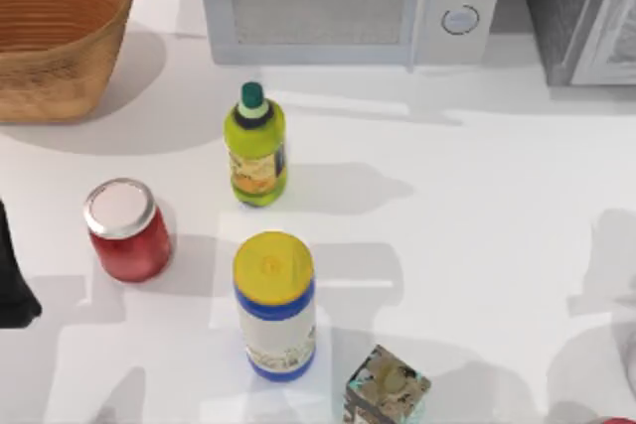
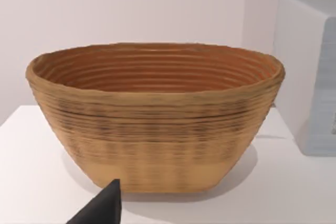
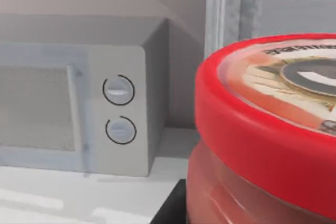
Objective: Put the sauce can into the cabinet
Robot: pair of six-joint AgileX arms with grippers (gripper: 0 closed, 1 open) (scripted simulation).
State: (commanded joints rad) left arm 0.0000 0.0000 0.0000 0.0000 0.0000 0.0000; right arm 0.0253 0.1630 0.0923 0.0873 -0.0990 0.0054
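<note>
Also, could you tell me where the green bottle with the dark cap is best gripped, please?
Probably take the green bottle by its broad labelled body, coming in level from the top view's right, where nothing stands close by. It stands upright, and its cap looks too narrow for a sure hold.

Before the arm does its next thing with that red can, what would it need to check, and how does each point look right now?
1. Sauce can close to the right wrist camera: ok, it looms large there.
2. Can firmly held in the right fingers: cannot tell.
3. Cabinet within sight: ok, at the table's far right corner, beside the microwave.
4. Cabinet open to take the can: cannot tell.
5. Green bottle, red jar and yellow-lidded bottle away from the cabinet: ok, they stand left of the middle.
6. Left arm out of the way: ok, at the left edge, facing the basket.
</note>
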